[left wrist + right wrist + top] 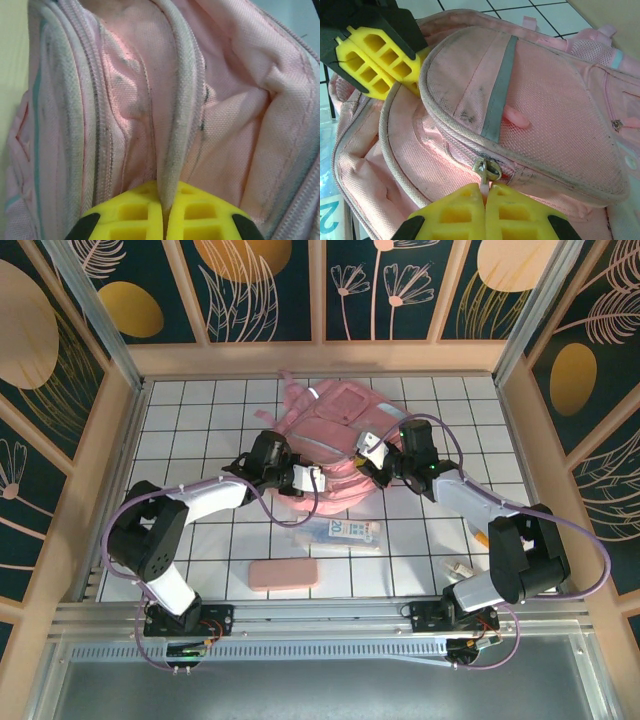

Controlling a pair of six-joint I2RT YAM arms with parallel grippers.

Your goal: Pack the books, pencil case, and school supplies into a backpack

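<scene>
Both arms are at the backpack, which lies at the far middle of the tiled table. The left gripper has its yellow fingers together, clamped on the pale corded rim of the backpack's opening, with pink lining folding away on either side. The right gripper is pinched tight on the zipper pull of the front pocket, below a grey strip. Nearer, the clear packet marked "20" lies just beside the backpack's near edge. The pink pencil case sits nearer again, apart from both. A small orange block peeks out beside the right arm.
</scene>
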